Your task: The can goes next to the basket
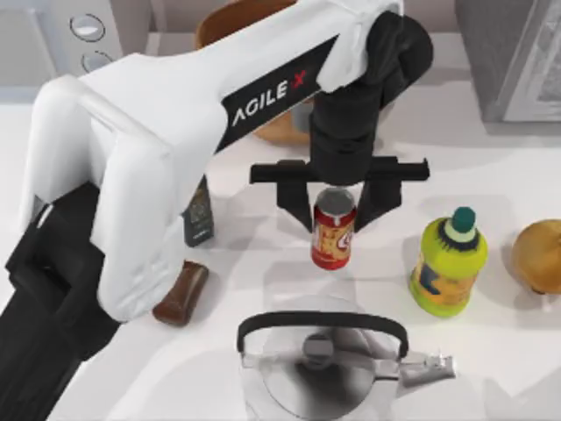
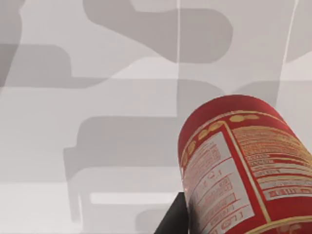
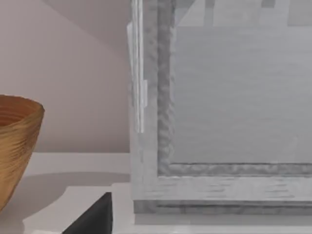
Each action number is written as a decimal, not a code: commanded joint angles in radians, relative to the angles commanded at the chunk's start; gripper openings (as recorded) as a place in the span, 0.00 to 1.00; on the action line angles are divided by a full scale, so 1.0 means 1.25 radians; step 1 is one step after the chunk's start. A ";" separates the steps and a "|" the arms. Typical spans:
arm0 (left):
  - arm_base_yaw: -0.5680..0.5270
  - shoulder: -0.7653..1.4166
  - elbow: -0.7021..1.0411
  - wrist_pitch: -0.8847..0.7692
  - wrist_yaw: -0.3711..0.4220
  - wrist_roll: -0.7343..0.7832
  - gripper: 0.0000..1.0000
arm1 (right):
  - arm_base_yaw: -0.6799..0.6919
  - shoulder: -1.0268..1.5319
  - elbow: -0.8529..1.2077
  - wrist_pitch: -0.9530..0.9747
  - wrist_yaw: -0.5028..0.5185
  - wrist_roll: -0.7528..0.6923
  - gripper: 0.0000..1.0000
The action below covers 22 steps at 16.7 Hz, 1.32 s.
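Left gripper (image 1: 334,217) clamps the can (image 1: 333,239) near its top.
Risk: can tilts below the fingers; may slip or topple on release beside the basket (image 1: 230,22) behind the claw.

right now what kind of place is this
Probably a kitchen counter, rendered in simulation. A kettle with a black handle stands at the near edge, a woven basket sits at the back, and a yellow-green bottle stands on the white table. The left claw is around the can.
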 joint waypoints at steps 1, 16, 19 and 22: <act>0.000 -0.001 -0.006 0.003 0.003 -0.002 0.00 | 0.000 0.000 0.000 0.000 0.000 0.000 1.00; -0.031 -0.018 -0.029 0.057 -0.036 -0.018 0.45 | 0.000 0.000 0.000 0.000 0.000 0.000 1.00; -0.031 -0.018 -0.029 0.057 -0.036 -0.018 0.68 | 0.000 0.000 0.000 0.000 0.000 0.000 1.00; -0.031 -0.018 -0.029 0.057 -0.036 -0.018 0.90 | 0.000 0.000 0.000 0.000 0.000 0.000 1.00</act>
